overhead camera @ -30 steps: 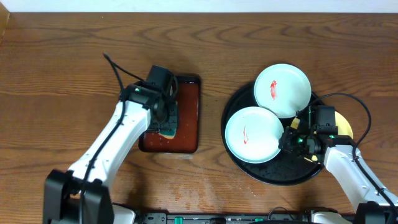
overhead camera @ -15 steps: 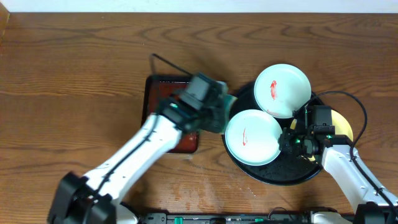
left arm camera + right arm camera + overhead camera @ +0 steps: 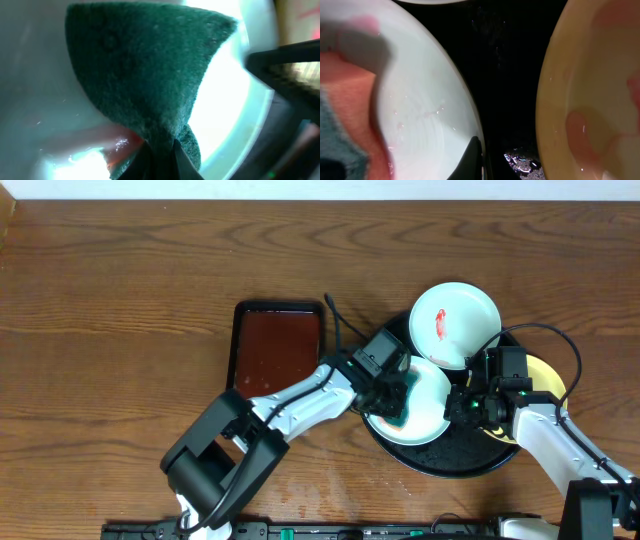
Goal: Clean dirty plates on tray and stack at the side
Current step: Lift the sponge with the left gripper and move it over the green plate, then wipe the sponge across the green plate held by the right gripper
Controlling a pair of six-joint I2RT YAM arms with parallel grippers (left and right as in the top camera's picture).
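Read progress as early: scrubbing in hand on the near plate [image 3: 432, 408], seated at 9 o'clock on the tray [image 3: 450, 462]. Note left gripper [image 3: 392, 394] clamped on a green sponge [image 3: 145, 75], pressed into the plate over a red smear [image 3: 120, 150]. Note right gripper [image 3: 468, 406] pinched tight on that plate's 3 o'clock rim. Count as outstanding: far plate [image 3: 455, 330] at 12 o'clock, smeared; yellow plate [image 3: 553, 378] at 3 o'clock; no side stack begun. Treat all as hollow side up; round, so no long axis.
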